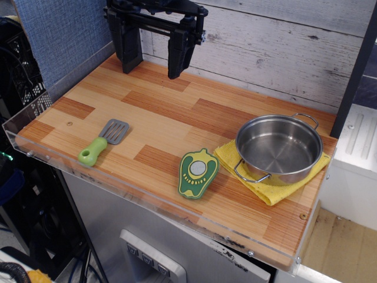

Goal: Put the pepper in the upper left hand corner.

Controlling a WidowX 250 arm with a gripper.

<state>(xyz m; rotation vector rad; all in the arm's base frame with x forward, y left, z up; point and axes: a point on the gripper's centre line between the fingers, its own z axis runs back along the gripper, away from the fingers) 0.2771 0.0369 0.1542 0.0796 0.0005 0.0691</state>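
The pepper (198, 173) lies flat on the wooden tabletop (171, 118) near the front edge, just left of the yellow cloth. It is dark green and yellow-green with a pale round centre. My gripper (156, 63) hangs above the far left part of the table, near the back wall. Its two black fingers (179, 56) stand wide apart and hold nothing. The upper left hand corner (118, 65) of the table lies under and just left of the gripper. The pepper is far from the gripper, toward the front right.
A green-handled grey spatula (103, 141) lies at the front left. A steel pot (279, 148) sits on a yellow cloth (268, 188) at the right. A clear acrylic rim (118, 183) runs along the table's edges. A white plank wall stands behind.
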